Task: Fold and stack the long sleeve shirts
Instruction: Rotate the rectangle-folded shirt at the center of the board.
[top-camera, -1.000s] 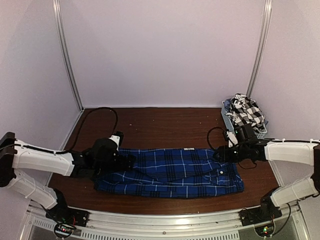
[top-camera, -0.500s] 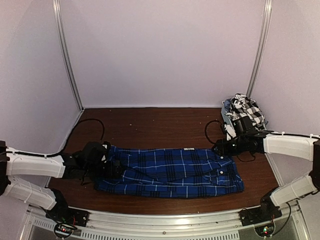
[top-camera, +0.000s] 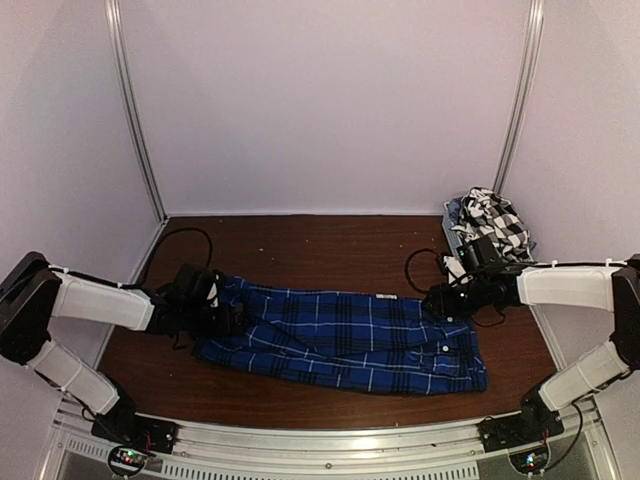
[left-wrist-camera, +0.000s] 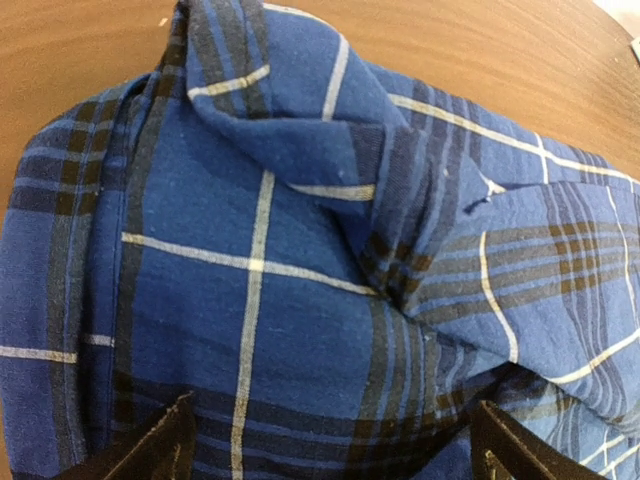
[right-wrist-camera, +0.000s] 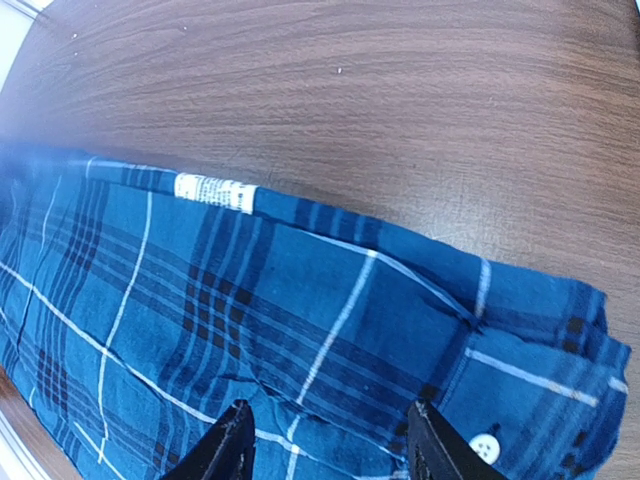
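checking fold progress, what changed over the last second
The left hand drew back leftward, then away from the arm bases. The blue plaid shirt followed at its left end, so it now lies slanted. The right hand barely moved at the shirt's right end. Both hands are open. The black-and-white check shirt stayed in the basket.

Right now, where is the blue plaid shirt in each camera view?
Top external: the blue plaid shirt lies spread across the near middle.
Left wrist: it fills nearly the whole picture, with a bunched fold at the top.
Right wrist: it covers the lower half, its white label at the far edge.
Shared landmark: the brown wooden table beyond the shirt.
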